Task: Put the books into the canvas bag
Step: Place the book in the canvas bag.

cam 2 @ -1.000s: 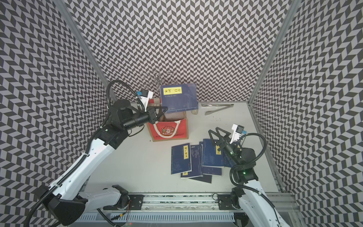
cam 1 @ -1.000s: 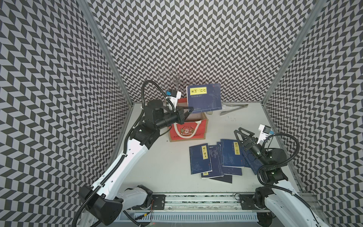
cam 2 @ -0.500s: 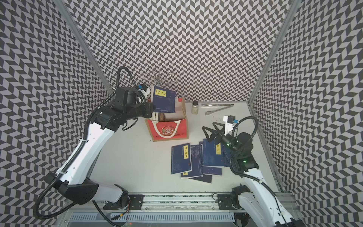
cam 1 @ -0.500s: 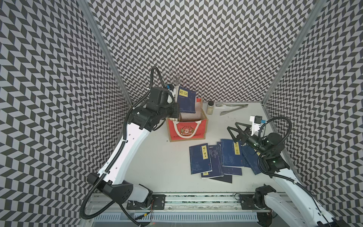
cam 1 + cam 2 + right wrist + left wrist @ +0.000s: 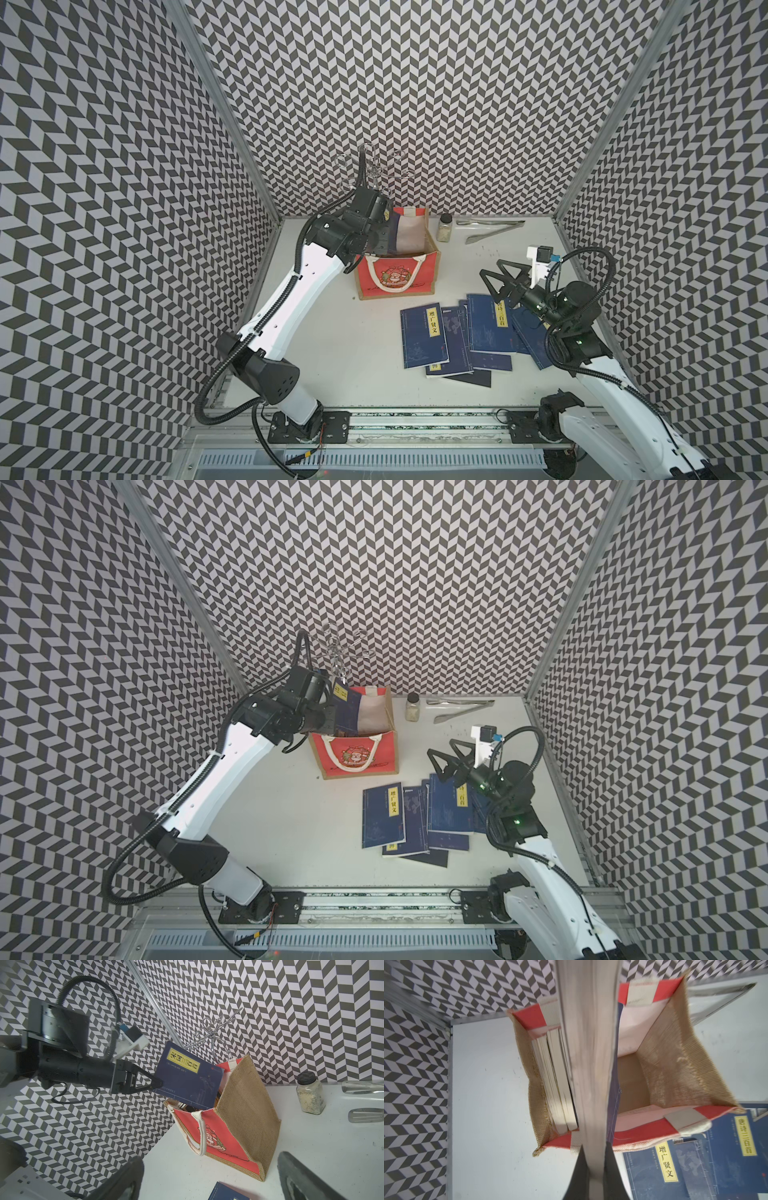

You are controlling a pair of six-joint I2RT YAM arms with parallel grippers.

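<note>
What I can't make out from here
The held book [image 5: 187, 1076] has its lower corner lost inside the bag [image 5: 247, 1105]; in the left wrist view its page edge [image 5: 589, 1043] is a blur. At 3 o'clock of the pile [image 5: 424, 336], the right arm [image 5: 573, 303] covers some books' titles.

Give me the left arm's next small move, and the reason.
Probably lower the book a little deeper into the bag before letting go. The left end effector is shut on its edge, it hangs tilted with its lower part past the rim, and the gap beside the standing books looks free.
</note>
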